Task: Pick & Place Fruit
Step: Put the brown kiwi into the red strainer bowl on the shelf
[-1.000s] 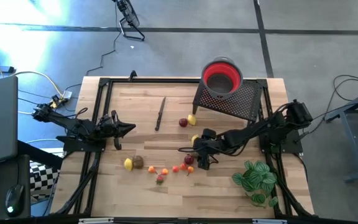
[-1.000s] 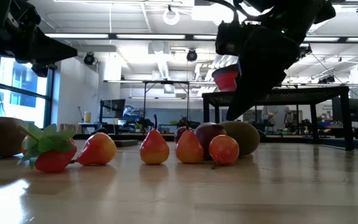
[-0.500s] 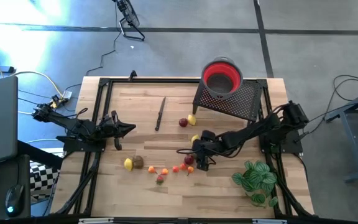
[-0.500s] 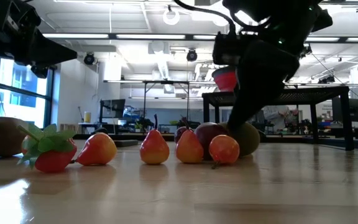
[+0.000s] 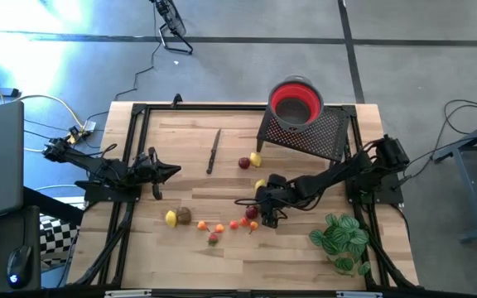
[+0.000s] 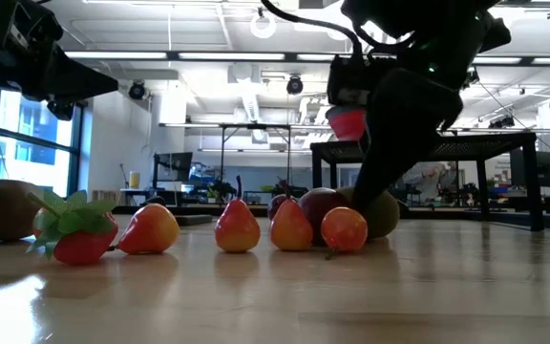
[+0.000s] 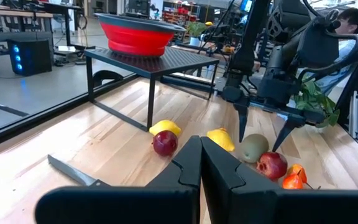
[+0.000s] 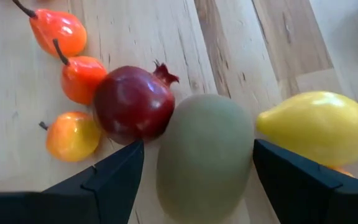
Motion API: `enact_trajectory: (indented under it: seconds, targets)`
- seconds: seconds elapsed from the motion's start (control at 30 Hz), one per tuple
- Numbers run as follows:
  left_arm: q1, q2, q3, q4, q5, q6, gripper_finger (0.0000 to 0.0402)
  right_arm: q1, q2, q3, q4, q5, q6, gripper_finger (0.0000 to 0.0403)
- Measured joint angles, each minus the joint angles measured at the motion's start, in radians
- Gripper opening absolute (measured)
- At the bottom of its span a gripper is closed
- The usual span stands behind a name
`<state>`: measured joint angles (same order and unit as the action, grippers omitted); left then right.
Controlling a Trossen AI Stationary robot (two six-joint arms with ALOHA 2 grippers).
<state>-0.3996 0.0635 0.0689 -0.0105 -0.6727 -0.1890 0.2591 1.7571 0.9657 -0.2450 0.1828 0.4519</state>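
Observation:
The fruit lies in a loose row on the wooden table (image 5: 305, 257), toward its near edge. It includes a dark red pomegranate (image 8: 133, 102), a green-brown oval fruit (image 8: 204, 155), a yellow lemon (image 8: 316, 127) and small orange pears (image 8: 82, 78). My right gripper (image 7: 258, 140) slants down over this cluster, open. Its fingers (image 8: 114, 171) stand on either side of the green-brown fruit (image 7: 253, 148), and I see no touch. My left gripper (image 5: 172, 171) waits shut and level at the table's left side. The red bowl (image 5: 296, 101) sits on a black mesh stand (image 5: 309, 136) at the far edge.
A thin dark knife (image 5: 214, 151) lies a little left of centre. A red fruit (image 5: 243, 163) and a yellow one (image 5: 256, 158) lie by the stand. Another yellow and brown pair (image 5: 176, 217) lies to the left, and a green leafy plant (image 5: 339, 240) at the near right corner.
My right gripper has come down a little over the green-brown fruit, still open, so its fingers now reach beside it. No fruit has moved.

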Motion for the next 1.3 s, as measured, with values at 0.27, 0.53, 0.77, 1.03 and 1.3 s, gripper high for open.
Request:
enact_trajectory:
  seconds: [0.27,0.53,0.77,1.03,1.3]
  targets:
    - [0.000,0.000,0.000,-0.001,0.000,0.000,0.0000,0.000,0.004,-0.001,0.000,0.008,-0.003,0.0294]
    - [0.000,0.000,0.000,-0.003,0.000,0.000,0.0000,0.000,0.004,-0.001,0.002,0.000,-0.002,0.0294]
    - [0.000,0.000,0.000,-0.007,0.000,0.000,0.0000,0.000,0.004,-0.001,-0.005,-0.003,0.000,0.0283]
    - [0.000,0.000,0.000,-0.008,0.000,0.000,0.0000,0.000,0.004,-0.001,-0.007,-0.003,-0.002,0.0267]
    - [0.000,0.000,0.000,-0.008,0.000,0.000,0.0000,0.000,0.003,-0.001,-0.012,-0.003,-0.003,0.0234]
